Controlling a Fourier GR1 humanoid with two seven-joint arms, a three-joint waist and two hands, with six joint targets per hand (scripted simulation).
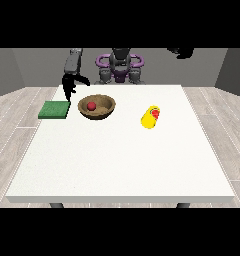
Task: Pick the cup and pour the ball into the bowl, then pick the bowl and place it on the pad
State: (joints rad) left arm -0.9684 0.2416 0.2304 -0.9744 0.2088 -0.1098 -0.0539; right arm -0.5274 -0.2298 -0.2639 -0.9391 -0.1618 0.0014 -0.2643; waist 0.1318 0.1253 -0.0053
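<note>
On the white tabletop (122, 160), towards its far side, sits the brown bowl (97, 107), upright, with a red ball (91, 106) lying inside it, a little to the view's left of the bowl's middle. Just to the view's left of the bowl lies the flat green pad (55, 109), near the tabletop's left edge; a narrow strip of white shows between pad and bowl, so the two are close but apart. Above that strip, behind the pad's far right corner, hangs the hand at the view's left (71, 85), its dark fingers (82, 79) relaxed and spread apart, some pointing down towards the tabletop and one reaching out towards the bowl's side. The fingers hold nothing; the bowl's rim lies below and to the view's right of them, near but not touching as far as can be seen. To the view's right of the bowl, well apart from it, the yellow cup (150, 117) lies tipped on its side with its mouth turned away to the view's right, and something red shows in the opening. The hand at the view's right (182, 52) is raised high at the upper edge, far from the cup and the bowl; whether its fingers are apart or together I cannot tell.
</note>
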